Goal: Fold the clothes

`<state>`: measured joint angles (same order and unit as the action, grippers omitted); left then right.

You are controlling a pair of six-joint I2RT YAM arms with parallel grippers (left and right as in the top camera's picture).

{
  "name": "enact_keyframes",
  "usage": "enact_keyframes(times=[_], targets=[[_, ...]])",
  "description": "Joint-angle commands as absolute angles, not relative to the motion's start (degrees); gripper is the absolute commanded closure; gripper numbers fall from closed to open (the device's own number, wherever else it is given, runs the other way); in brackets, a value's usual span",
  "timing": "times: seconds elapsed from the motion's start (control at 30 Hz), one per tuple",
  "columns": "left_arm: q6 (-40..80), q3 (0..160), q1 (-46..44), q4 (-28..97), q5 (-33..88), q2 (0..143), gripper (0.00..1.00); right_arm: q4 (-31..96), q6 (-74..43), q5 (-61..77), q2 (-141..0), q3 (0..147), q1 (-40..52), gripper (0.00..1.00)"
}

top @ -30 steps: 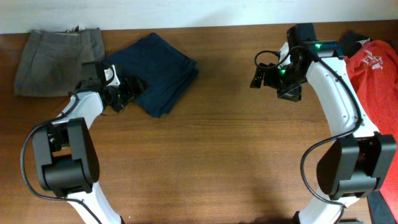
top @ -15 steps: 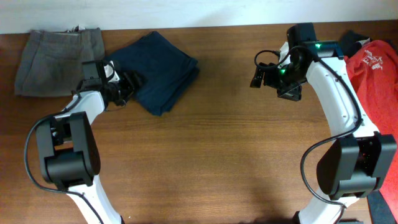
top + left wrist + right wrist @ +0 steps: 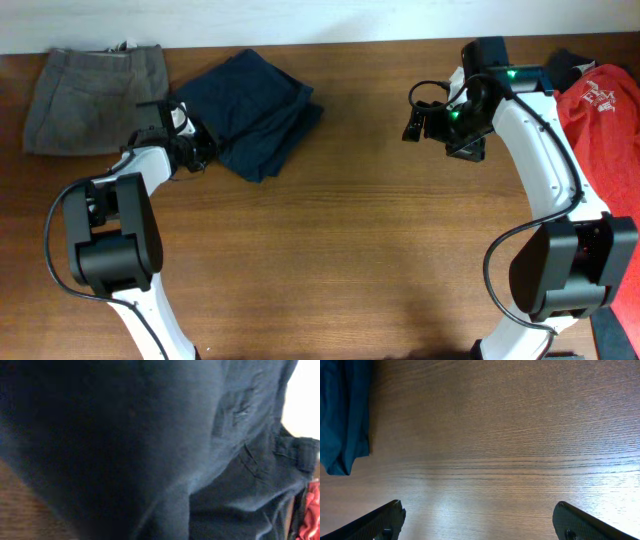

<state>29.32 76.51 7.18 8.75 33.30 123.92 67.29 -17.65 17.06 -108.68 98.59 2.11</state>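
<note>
The folded navy-blue shorts [image 3: 255, 115] lie at the back of the table, left of centre. My left gripper [image 3: 197, 150] is at their left edge, shut on the fabric. Dark navy cloth [image 3: 150, 435] fills the left wrist view and hides the fingers. Grey shorts [image 3: 95, 85] lie folded at the back left corner. A red T-shirt [image 3: 605, 110] with white print is heaped at the right edge. My right gripper [image 3: 422, 122] hovers over bare wood right of centre, open [image 3: 480, 525] and holding nothing. A corner of the navy shorts [image 3: 342, 415] shows at the left of its view.
The wooden table [image 3: 350, 250] runs to a pale wall along the back edge. A dark item [image 3: 565, 65] lies behind the red T-shirt. A strip of red cloth [image 3: 312, 515] shows at the right edge of the left wrist view.
My left gripper went from open to shut at the navy shorts' left edge, and the cloth there bunched slightly. The right arm has not moved.
</note>
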Motion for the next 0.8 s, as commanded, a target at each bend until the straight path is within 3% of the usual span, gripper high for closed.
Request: enact_keyframes(times=[0.0, 0.27, 0.77], targets=[[22.7, 83.61, 6.92, 11.75, 33.93, 123.83, 0.99, 67.42, -16.71, 17.58, -106.54, 99.24, 1.85, 0.01], [14.17, 100.31, 6.92, 23.05, 25.69, 123.09, 1.0, 67.51, -16.73, 17.58, -106.54, 99.22, 1.85, 0.01], [8.82, 106.72, 8.93, 21.54, 17.34, 123.09, 0.99, 68.86, -16.73, 17.58, -106.54, 99.24, 1.85, 0.01]])
